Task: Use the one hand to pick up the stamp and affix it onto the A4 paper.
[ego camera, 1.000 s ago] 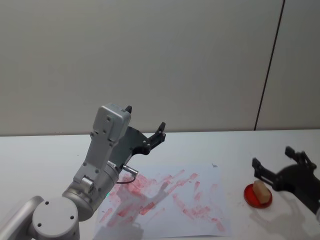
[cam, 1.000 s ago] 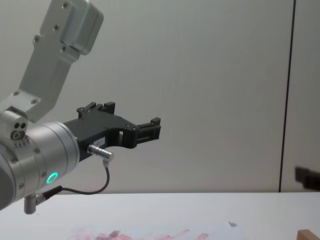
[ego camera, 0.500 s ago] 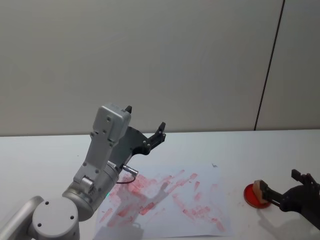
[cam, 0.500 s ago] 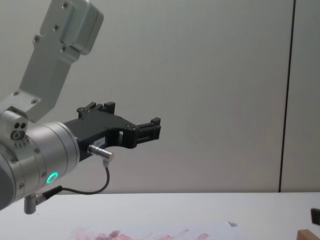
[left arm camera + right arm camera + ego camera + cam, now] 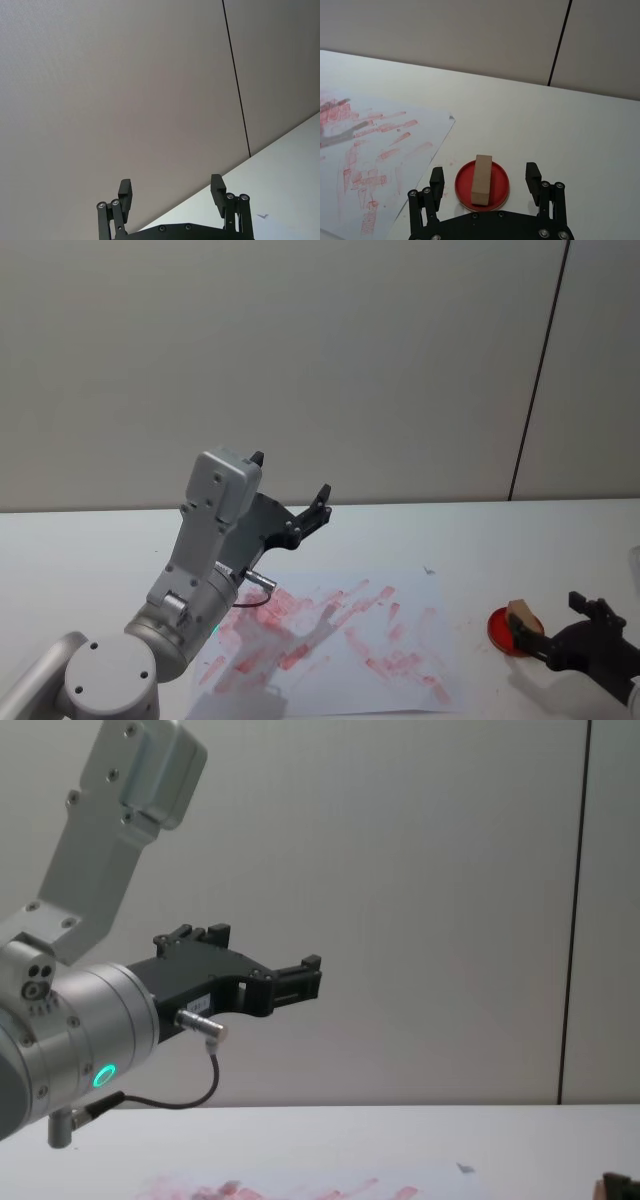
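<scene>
The stamp (image 5: 481,180), a small tan wooden block, stands on a round red ink pad (image 5: 500,192) to the right of the A4 paper (image 5: 375,150). My right gripper (image 5: 485,171) is low over the table, open, one finger on each side of the pad, with the stamp between and just ahead of the fingertips. From the head view the stamp (image 5: 522,617) sits at the table's right, the right gripper (image 5: 552,628) just to the right of it, and the ink-smeared A4 paper (image 5: 340,645) lies in the middle. My left gripper (image 5: 292,474) is parked open, raised over the paper's left side.
The white table (image 5: 480,540) runs back to a grey wall with a dark vertical seam (image 5: 535,390). The raised left arm (image 5: 90,1020) takes up the left side of the chest view. A small dark speck (image 5: 429,570) marks the paper's far right corner.
My right gripper has dropped toward the table, so its fingers now flank the stamp. The left arm has not moved.
</scene>
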`<state>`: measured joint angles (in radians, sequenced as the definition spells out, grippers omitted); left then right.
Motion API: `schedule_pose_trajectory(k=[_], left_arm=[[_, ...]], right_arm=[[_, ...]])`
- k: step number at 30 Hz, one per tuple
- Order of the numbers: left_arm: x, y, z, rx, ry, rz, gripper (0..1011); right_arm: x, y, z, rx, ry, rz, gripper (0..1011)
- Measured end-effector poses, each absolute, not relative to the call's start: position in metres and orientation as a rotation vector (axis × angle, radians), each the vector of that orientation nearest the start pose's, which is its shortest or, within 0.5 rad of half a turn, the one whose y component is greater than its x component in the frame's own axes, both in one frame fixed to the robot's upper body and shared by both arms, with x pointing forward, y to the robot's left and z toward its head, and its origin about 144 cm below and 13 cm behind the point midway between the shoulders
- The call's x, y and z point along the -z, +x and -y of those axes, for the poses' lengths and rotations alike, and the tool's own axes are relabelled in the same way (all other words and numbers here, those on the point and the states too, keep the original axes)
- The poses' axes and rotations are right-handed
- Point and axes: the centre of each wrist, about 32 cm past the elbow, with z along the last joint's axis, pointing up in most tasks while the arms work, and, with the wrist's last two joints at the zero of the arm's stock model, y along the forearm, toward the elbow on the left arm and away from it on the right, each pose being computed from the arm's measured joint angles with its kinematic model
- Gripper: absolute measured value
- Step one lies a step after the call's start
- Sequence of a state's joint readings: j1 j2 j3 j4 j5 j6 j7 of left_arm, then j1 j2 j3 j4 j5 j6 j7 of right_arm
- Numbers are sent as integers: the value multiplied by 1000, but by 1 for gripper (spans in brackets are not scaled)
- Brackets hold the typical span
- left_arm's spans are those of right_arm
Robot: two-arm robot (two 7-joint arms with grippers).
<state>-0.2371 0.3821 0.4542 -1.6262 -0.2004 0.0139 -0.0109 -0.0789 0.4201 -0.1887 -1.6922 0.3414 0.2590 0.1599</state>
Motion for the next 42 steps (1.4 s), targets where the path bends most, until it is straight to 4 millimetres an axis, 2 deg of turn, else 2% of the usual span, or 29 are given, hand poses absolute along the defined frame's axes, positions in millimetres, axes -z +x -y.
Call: schedule_pose_trajectory(k=[15,19,29,32,35,36,38,39,42], left_arm=[[-1204,492,-198,-1124,61,268,1002],[-1204,492,-198,-1124,61,268,1001],[-1204,492,-198,-1124,61,268,1001],[-1204,492,-198,-1124,61,268,1001],[-1204,492,-198,-1124,61,268,1002],[-1204,492,-198,-1124,61,268,1001],[-1204,492,-198,-1124,61,268,1002],[-1204,492,-198,-1124,61,268,1001],[-1204,492,-198,-1124,61,268,1001]], right_arm=[[-1141,446,272,1175,-316,-222,1001],[-1141,448,271,1173,-319,-225,950],[-1139,452,269,1169,-328,-230,676],[-1139,452,269,1169,-329,-231,545],[-1138,453,269,1168,-330,-233,486],[-1138,453,269,1168,-330,-233,424],[-1138,453,269,1168,-331,-233,387],[-1138,453,269,1168,-331,-233,331],[-1138,453,269,1168,-332,-234,247]])
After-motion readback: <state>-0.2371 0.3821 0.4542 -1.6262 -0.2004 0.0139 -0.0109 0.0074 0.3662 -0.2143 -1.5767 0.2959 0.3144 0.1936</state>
